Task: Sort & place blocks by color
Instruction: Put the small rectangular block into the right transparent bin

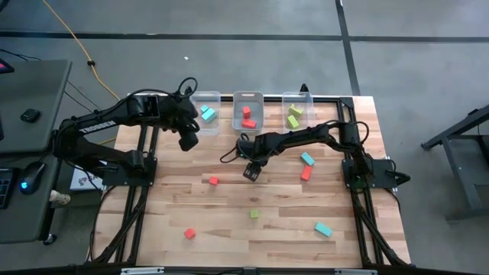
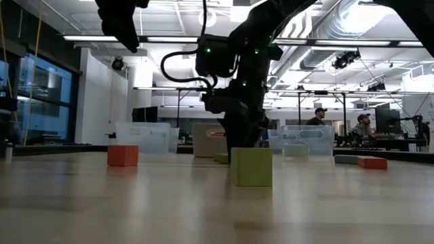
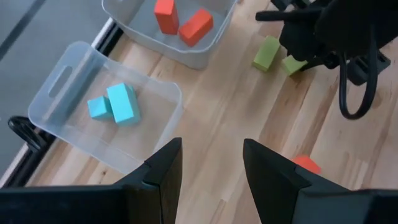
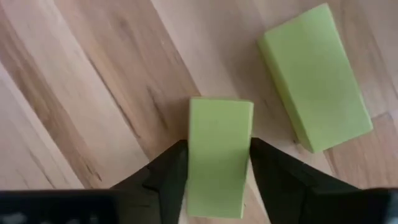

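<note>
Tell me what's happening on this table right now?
Two arms are sorting coloured blocks into three clear bins. The right gripper is down at the table's middle with its fingers on either side of a lime green block; a second green block lies beside it. The left gripper hovers open and empty by the bin with the blue blocks. Several blocks lie loose on the table.

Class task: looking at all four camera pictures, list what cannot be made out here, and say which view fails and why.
- High view: the lime green block between the right claw fingers is hidden under the arm.
- Low view: contents of the three clear plastic bins are blurred by distance.
- Left wrist view: the left claw holds nothing visible; its base is cut off.
</note>
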`<action>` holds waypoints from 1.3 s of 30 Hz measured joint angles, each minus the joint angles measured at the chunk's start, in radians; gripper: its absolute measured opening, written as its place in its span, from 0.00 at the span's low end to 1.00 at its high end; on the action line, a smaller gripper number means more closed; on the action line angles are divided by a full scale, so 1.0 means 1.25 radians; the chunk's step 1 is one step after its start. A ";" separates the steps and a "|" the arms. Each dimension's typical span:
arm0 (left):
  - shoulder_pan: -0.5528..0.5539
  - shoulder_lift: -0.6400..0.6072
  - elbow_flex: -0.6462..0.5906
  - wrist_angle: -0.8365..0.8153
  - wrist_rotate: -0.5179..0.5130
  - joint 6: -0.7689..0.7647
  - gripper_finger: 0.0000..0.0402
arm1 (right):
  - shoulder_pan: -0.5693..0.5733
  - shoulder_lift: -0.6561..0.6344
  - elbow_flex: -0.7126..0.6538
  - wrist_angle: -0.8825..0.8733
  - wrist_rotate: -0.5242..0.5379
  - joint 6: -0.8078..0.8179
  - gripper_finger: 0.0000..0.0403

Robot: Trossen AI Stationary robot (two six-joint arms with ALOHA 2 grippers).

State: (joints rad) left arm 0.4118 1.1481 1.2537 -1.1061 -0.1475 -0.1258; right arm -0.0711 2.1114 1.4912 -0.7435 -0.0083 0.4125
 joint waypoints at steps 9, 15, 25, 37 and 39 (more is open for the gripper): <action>0.001 0.000 0.000 0.054 -0.007 0.062 0.36 | 0.002 0.004 0.046 -0.023 -0.023 0.005 0.26; 0.011 0.000 0.000 0.068 -0.044 0.108 0.36 | -0.006 0.003 0.112 -0.059 -0.017 -0.001 0.26; 0.103 0.000 0.000 0.112 -0.047 0.154 0.36 | -0.059 0.002 0.271 -0.185 0.104 -0.047 0.26; 0.179 0.000 0.000 0.149 -0.047 0.188 0.36 | -0.153 0.001 0.461 -0.307 0.269 -0.136 0.26; 0.185 0.000 0.000 0.149 -0.046 0.188 0.36 | -0.168 0.000 0.472 -0.323 0.305 -0.149 0.26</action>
State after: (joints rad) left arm 0.6437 1.1483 1.2533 -0.9203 -0.2054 0.1091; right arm -0.2808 2.1119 2.0810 -1.1473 0.3734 0.2257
